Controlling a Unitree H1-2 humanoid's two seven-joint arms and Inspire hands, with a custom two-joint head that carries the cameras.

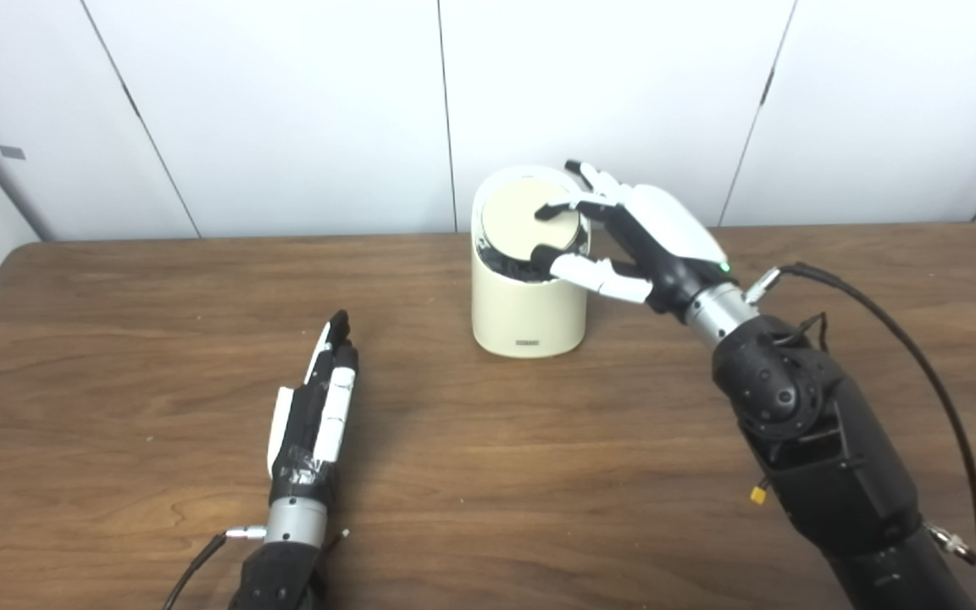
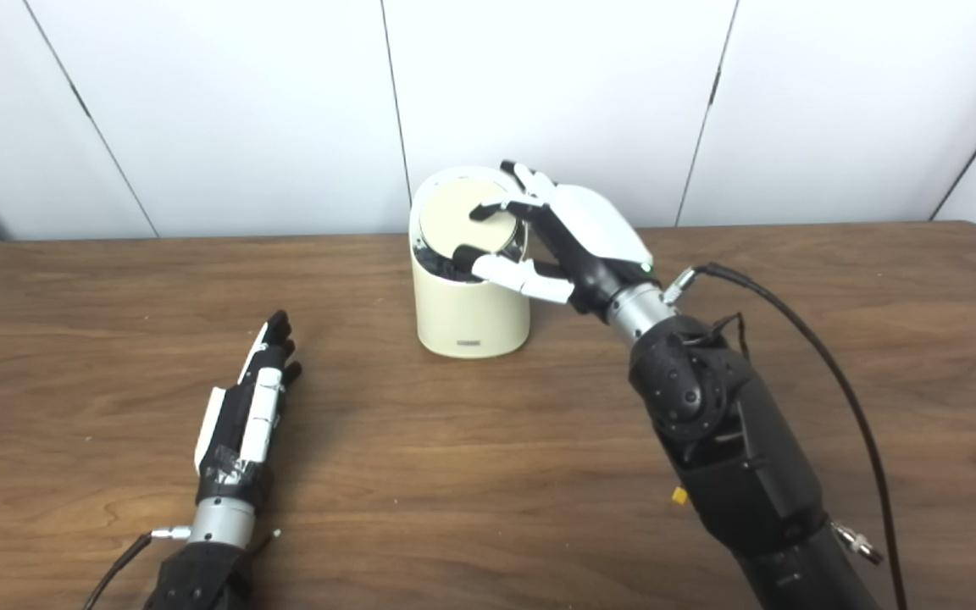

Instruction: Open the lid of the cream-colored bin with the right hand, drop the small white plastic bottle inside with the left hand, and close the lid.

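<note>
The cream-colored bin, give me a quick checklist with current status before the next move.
1. Cream-colored cylindrical plastic bin upright on the brown wooden table: ok.
2. Right robot hand at the bin's round lid, fingers on the lid's face and thumb at the front rim: ok.
3. Lid tilted, dark gap showing at its front edge; fully open or shut: not ok, it is partway.
4. Left robot hand raised above the table, fingers straight, holding nothing: ok.
5. Small white bottle in sight: not ok, neither view shows it.
6. Bottle already inside the bin: cannot tell.
</note>
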